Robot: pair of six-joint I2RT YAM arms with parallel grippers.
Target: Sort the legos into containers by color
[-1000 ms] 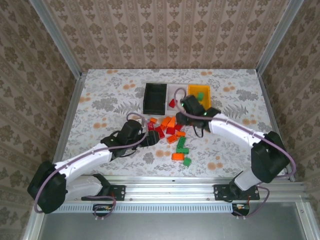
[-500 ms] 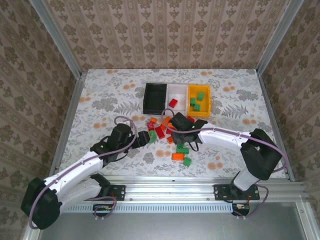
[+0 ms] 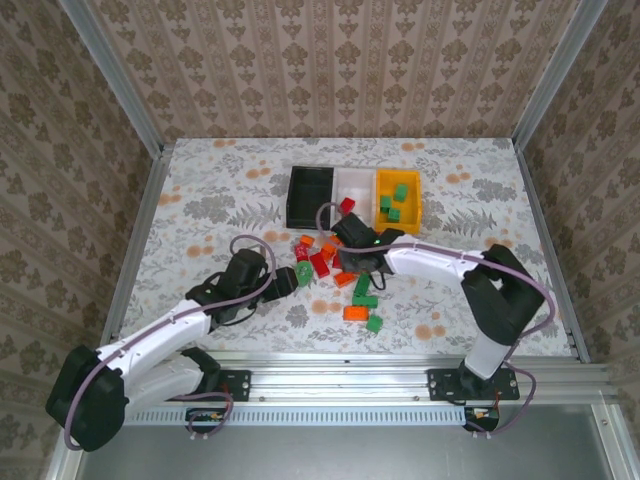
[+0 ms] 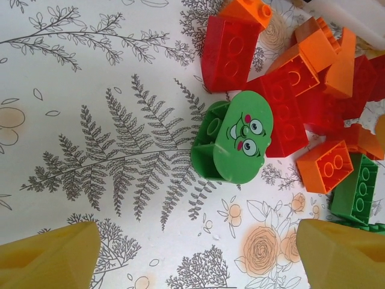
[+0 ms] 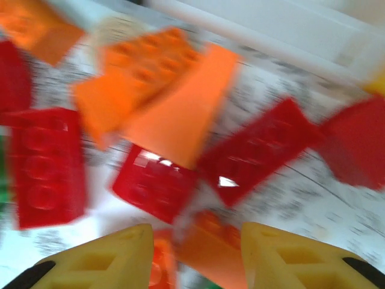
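Back from the yellow bin, my right end effector hangs open and empty over the legos, ready for another.

one overhead, two close over legos

1. I can read no words, numbers or brand names in any of my feeds.
2. The one printed mark I see is a cartoon face with two eyes and red dots. It sits on the flat side of a rounded green lego lying on the table in my left wrist view.
3. The studs on the red legos and orange legos beside it are too small for me to make out any lettering.
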